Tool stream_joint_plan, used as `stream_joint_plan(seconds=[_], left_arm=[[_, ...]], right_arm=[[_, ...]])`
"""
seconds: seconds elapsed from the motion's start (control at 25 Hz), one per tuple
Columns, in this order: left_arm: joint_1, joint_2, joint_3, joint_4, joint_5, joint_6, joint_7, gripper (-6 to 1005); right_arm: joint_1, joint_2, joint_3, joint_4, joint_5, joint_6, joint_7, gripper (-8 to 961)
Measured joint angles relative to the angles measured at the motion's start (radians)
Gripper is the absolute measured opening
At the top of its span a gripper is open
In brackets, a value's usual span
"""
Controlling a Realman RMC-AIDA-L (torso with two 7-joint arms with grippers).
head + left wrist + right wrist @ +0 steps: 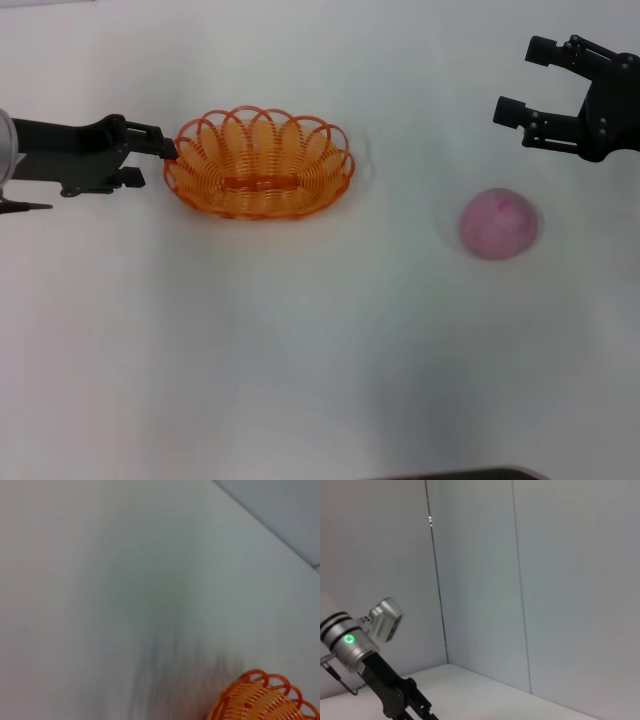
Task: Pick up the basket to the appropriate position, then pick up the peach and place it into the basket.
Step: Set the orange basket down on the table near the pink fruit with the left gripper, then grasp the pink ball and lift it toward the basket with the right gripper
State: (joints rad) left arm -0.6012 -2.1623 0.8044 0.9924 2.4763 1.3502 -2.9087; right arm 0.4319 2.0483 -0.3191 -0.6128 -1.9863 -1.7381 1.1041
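The orange basket (258,165) sits on the white table (300,350), left of centre. My left gripper (155,165) reaches in from the left at table height. It is open, with its upper finger (165,148) touching the basket's left rim and the lower finger stopping short of it. A piece of the basket's rim (260,700) shows in the left wrist view. The pink peach (498,223) lies on the table to the right. My right gripper (522,80) hovers open behind and to the right of the peach, apart from it.
A dark edge (460,474) shows at the table's near side. The right wrist view looks across at grey wall panels (545,580) and my left arm (360,645).
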Motion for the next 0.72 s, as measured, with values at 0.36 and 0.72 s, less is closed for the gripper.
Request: stream_joint_plan(seconds=[0.36, 0.72], left_arm=[[0.016, -0.001, -0.004, 0.068, -0.104, 0.056, 0.182, 594], [0.039, 0.003, -0.037, 0.133, -0.185, 0.198, 0.516, 597]], right_arm=[[0.009, 0.010, 0.007, 0.004, 0.009, 0.047, 0.019, 939], [0.031, 0.010, 0.004, -0.005, 0.021, 0.046, 0.144, 939]])
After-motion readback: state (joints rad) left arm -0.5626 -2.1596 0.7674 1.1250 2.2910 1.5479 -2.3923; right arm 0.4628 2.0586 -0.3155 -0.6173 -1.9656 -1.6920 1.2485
